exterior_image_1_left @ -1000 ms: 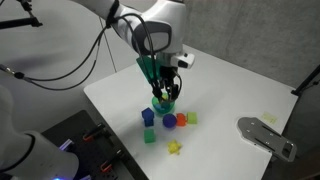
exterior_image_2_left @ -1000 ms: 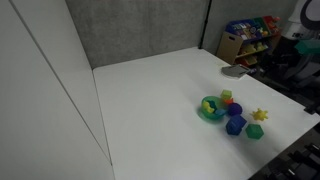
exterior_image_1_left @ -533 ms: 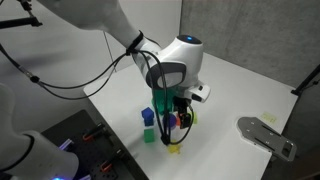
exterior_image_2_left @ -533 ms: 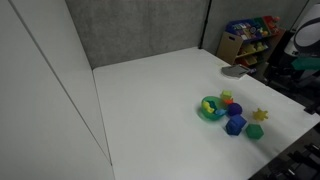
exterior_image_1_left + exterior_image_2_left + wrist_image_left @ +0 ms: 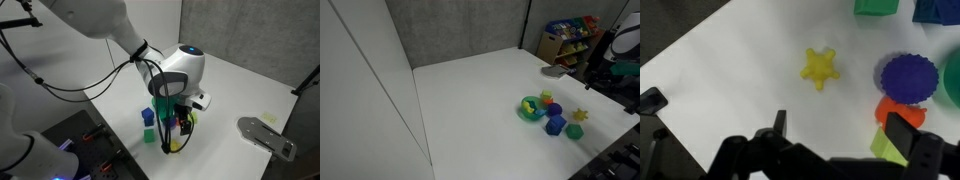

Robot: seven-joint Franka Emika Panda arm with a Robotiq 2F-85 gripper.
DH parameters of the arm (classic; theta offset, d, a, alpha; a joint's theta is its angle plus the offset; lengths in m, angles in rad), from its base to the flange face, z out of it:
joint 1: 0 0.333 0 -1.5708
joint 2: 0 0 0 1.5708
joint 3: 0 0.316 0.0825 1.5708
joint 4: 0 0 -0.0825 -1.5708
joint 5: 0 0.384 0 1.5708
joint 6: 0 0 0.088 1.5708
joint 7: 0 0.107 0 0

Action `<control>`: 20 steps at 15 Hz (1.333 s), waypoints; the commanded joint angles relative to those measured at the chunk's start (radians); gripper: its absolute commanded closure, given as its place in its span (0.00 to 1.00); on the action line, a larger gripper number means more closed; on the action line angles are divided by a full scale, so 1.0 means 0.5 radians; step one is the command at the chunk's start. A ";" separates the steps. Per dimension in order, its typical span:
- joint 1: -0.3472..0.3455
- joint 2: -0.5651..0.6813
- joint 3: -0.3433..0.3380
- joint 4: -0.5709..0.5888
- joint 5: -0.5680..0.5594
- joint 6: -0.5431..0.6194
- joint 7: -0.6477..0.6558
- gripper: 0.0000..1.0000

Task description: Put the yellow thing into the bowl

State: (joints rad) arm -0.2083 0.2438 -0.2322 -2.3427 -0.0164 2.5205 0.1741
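One yellow star (image 5: 821, 67) lies on the worktop (image 5: 735, 60) outside the bowl (image 5: 524, 113); the hand (image 5: 840, 124) hangs above it, wide, empty.

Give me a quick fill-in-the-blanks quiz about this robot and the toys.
1. The small star-shaped toy block lying by itself on the table is ____.
2. The small round bowl is bright ____.
3. In the wrist view the gripper is ____, holding nothing.
Missing words: yellow; green; open.
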 commanded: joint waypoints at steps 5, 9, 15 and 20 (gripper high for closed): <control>0.044 0.330 -0.052 0.054 -0.041 0.214 0.131 0.00; 0.101 0.564 -0.101 0.085 -0.027 0.411 0.221 0.00; 0.068 0.856 -0.032 0.186 0.086 0.597 0.142 0.00; 0.012 0.979 0.060 0.248 0.172 0.667 0.067 0.00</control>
State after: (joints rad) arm -0.1715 0.7022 -0.2313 -2.2533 0.0325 2.8496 0.2528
